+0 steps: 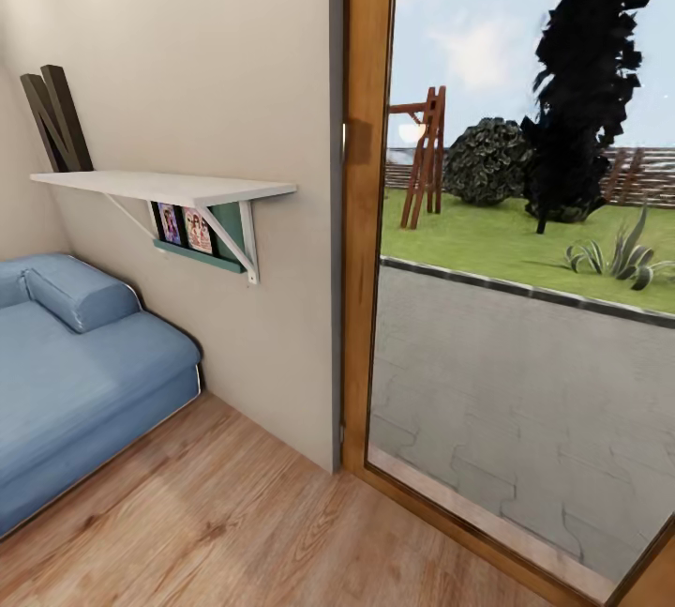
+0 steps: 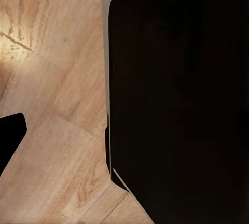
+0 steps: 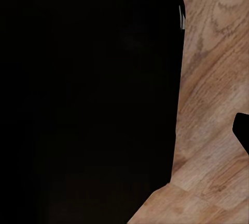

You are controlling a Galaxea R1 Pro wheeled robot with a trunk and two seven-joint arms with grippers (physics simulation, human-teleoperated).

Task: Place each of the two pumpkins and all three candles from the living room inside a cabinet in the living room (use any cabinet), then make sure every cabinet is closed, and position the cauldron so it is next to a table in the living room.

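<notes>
The head view looks into a room corner: a blue sofa (image 1: 80, 372) along the left wall, a white wall shelf (image 1: 164, 186) on brackets above it, and a tall glass door in a wooden frame (image 1: 361, 213) opening onto paving and a lawn. None of the pumpkins, candles, the low dark cabinet, the black pot or the glass-topped coffee table can be seen here, so which way they lie from either hand cannot be read, nor which arm is nearer. My judgement is that the robot is in transit and has to turn away from this corner — back toward the rest of the living room — before any reach can be planned.

Each wrist camera looks down at the wooden floor (image 2: 57, 104) past a large black shape (image 2: 176, 99), probably part of the robot's own body, with a small dark tip at one edge. That is too little to judge how far either hand is spread, and I cannot tell whether either has hold of anything.

As for writing, a big dark wooden letter N (image 1: 58, 119) stands on the shelf's far end against the wall. Under the shelf, small pictures (image 1: 185, 229) sit in a green rack — bright covers, but any print on them is too small to read. No brand or label is visible anywhere.
</notes>
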